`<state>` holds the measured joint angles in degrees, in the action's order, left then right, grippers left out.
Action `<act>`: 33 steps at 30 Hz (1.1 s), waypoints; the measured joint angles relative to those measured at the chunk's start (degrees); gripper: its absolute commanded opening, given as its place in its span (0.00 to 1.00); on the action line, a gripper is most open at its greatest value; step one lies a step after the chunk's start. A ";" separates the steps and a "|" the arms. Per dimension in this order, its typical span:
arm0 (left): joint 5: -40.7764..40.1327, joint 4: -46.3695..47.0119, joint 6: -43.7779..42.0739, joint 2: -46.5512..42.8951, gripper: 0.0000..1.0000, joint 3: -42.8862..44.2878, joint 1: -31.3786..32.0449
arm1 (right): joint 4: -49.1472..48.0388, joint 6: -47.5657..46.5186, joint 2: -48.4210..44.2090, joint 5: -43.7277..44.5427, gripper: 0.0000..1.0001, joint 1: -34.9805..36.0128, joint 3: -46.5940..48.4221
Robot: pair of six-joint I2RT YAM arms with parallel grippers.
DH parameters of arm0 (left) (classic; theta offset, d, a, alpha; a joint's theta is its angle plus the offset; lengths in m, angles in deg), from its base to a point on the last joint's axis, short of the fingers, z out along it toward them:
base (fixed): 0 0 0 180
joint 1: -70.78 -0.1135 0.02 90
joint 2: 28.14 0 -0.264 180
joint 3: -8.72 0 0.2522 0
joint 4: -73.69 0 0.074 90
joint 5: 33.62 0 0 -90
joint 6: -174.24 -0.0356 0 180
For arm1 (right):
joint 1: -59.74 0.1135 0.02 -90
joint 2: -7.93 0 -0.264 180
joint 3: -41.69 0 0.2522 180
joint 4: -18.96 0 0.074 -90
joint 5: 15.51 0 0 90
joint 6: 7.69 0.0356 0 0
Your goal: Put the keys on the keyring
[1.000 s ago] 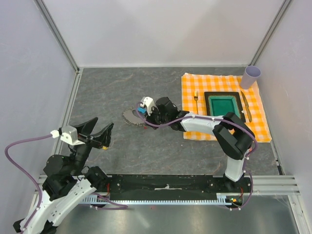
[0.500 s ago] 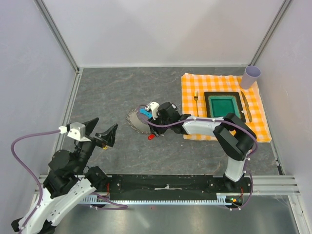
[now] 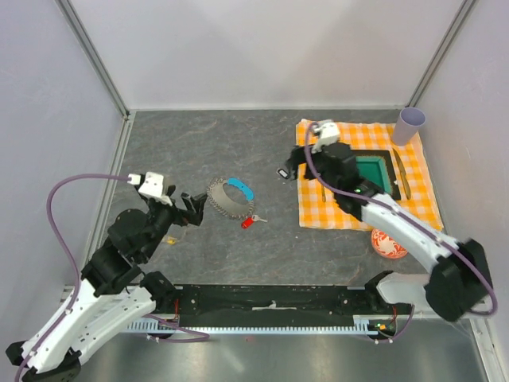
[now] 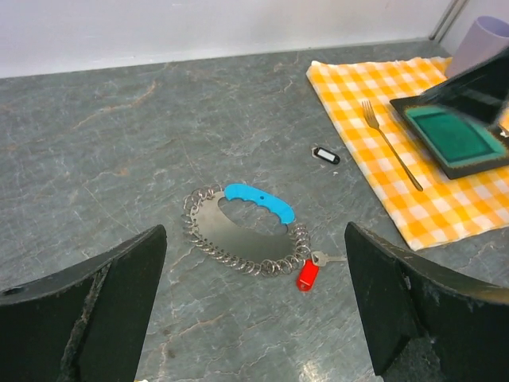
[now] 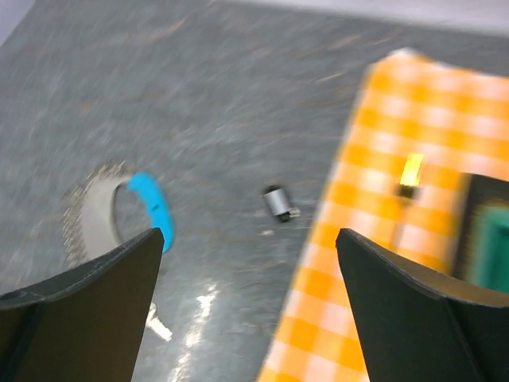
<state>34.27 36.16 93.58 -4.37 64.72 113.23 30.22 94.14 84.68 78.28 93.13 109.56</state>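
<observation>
The key (image 4: 307, 274), red head nearest and shaft pointing right, lies against the keyring (image 4: 258, 203) just ahead of the open left hand (image 3: 193, 208), far closer than the open right hand (image 3: 298, 165).

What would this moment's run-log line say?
left tool: open, empty | right tool: open, empty | keyring: flat on table | key: at its chain, attachment unclear
</observation>
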 measured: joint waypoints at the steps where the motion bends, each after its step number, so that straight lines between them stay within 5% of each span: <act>1: 0.55 -0.24 0.39 1.60 1.00 0.94 -0.72 | 0.31 0.52 -3.32 2.14 0.98 -1.42 -1.09; 11: 11.82 -0.17 5.20 8.81 0.99 2.47 -19.32 | 6.69 0.57 -35.41 21.11 0.98 -3.23 -6.58; 25: 4.76 2.21 5.22 -12.74 0.99 -2.45 -19.87 | 12.96 -6.51 -57.53 31.87 0.98 -3.23 -12.92; 33: 1.18 3.28 5.22 -21.73 0.99 -5.16 -19.98 | 12.68 -7.91 -59.58 32.57 0.98 -3.23 -17.14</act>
<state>35.45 39.44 98.81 -26.09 59.56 93.26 42.90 86.23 25.10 110.85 89.89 92.43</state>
